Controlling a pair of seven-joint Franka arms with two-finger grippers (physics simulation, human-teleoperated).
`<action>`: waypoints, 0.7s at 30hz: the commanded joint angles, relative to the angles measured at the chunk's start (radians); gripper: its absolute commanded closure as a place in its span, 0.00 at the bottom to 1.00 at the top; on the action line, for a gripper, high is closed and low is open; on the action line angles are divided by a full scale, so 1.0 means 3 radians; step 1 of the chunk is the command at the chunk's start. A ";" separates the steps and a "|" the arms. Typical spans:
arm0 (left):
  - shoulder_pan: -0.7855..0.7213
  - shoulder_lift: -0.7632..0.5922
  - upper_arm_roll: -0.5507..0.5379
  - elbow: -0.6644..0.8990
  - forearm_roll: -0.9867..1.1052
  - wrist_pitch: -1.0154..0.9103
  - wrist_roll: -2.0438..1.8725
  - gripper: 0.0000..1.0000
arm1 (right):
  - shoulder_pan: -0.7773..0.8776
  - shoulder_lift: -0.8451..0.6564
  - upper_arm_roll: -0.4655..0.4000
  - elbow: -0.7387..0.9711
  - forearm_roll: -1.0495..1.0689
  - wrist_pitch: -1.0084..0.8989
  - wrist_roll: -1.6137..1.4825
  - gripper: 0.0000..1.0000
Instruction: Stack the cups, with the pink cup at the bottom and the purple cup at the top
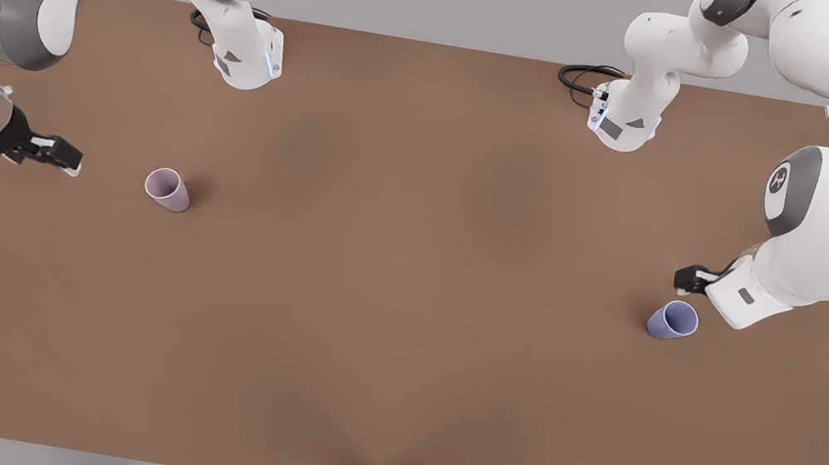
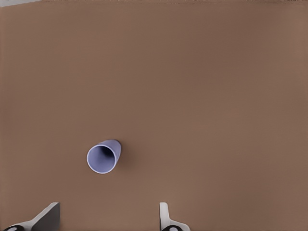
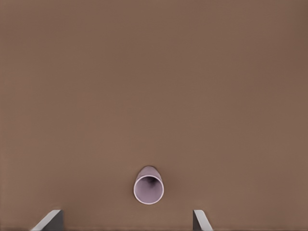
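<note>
Purple cup [image 1: 673, 320] stands upright, mouth up, on the brown surface [image 1: 402, 306] toward the front view's right; pink cup [image 1: 167, 189] stands upright toward the front view's left, the two well apart. Both are small, thin-walled tapered tumblers without handles: likely light and stiff, smooth-sided, easy to tip or to squirt out of a pinch, since the taper gives the pads a sloped wall. Best hold is judged to be across the upper wall just under the rim, or one finger inside and one outside the lip, with modest squeeze. The left gripper [image 1: 686, 280] hangs just beside the purple cup, which sits ahead of its fingers [image 2: 164, 216], nearly centred between them, in the left wrist view [image 2: 102, 157]; jaws spread wide, holding nothing. The right gripper [image 1: 61, 155] is near the pink cup, which lies almost centred between its fingertips in the right wrist view [image 3: 148, 186]; jaws likewise wide and empty. Neither cup is touched yet; stacking has not begun.
</note>
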 commanded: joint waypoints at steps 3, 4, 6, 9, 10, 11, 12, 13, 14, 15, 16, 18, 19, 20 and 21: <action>0.0000 0.0001 0.0000 -0.0002 0.0006 0.0100 0.0016 0.00 | 0.0024 -0.0178 0.0003 -0.0667 0.0002 0.0687 -0.0427 0.00; 0.0000 0.0001 0.0000 -0.0012 0.0006 0.0100 0.0011 0.00 | -0.0007 -0.0137 -0.0012 -0.0713 0.0023 0.0697 -0.0458 0.00; 0.0000 0.0001 0.0010 -0.0033 0.0006 0.0094 0.0016 0.00 | 0.0014 -0.0132 -0.0124 -0.1127 0.0033 0.0979 -0.0514 0.00; 0.0000 0.0037 0.0015 -0.0038 0.0006 0.0049 0.0021 0.00 | 0.0019 -0.0055 -0.0314 -0.1546 0.0064 0.1449 -0.0882 0.00; 0.0000 0.0057 0.0015 -0.0038 0.0006 0.0054 0.0021 0.00 | -0.0022 -0.0055 -0.0319 -0.1735 0.0064 0.1591 -0.1025 0.00; 0.0000 0.0068 0.0015 -0.0033 0.0001 0.0054 0.0021 0.00 | -0.0012 -0.0075 -0.0344 -0.1940 0.0064 0.1822 -0.1123 0.00; 0.0000 0.0083 0.0015 -0.0038 0.0001 0.0054 0.0021 0.00 | -0.0012 -0.0045 -0.0344 -0.1961 0.0064 0.1848 -0.1128 0.00; 0.0000 0.0088 0.0015 -0.0038 -0.0004 0.0054 0.0021 0.00 | 0.0014 0.0027 -0.0349 -0.1966 0.0064 0.1858 -0.1133 0.00; 0.0000 0.0103 0.0015 -0.0038 -0.0004 0.0054 0.0016 0.00 | 0.0019 0.0093 -0.0349 -0.1961 0.0064 0.1894 -0.1174 0.00; 0.0000 0.0114 0.0015 -0.0038 0.0001 0.0059 0.0016 0.00 | 0.0034 0.0221 -0.0360 -0.1946 0.0074 0.1971 -0.1296 0.00; 0.0000 0.0119 0.0036 -0.0038 -0.0004 0.0059 0.0021 0.00 | 0.0110 0.0267 -0.0451 -0.1930 0.0089 0.1976 -0.1327 0.00; 0.0000 0.0144 0.0041 -0.0038 -0.0004 0.0059 0.0021 0.00 | 0.0193 0.0405 -0.0467 -0.1940 0.0089 0.2063 -0.1409 0.00; 0.0000 0.0144 0.0041 -0.0038 -0.0004 0.0054 0.0016 0.00 | 0.0193 0.0415 -0.0467 -0.1966 0.0089 0.2114 -0.1409 0.00; 0.0000 0.0144 0.0041 -0.0038 -0.0004 0.0054 0.0016 0.00 | 0.0198 0.0441 -0.0472 -0.2017 0.0084 0.2206 -0.1419 0.00; 0.0000 0.0144 0.0041 -0.0038 -0.0009 0.0054 0.0021 0.00 | 0.0208 0.0441 -0.0467 -0.2078 0.0084 0.2226 -0.1420 0.00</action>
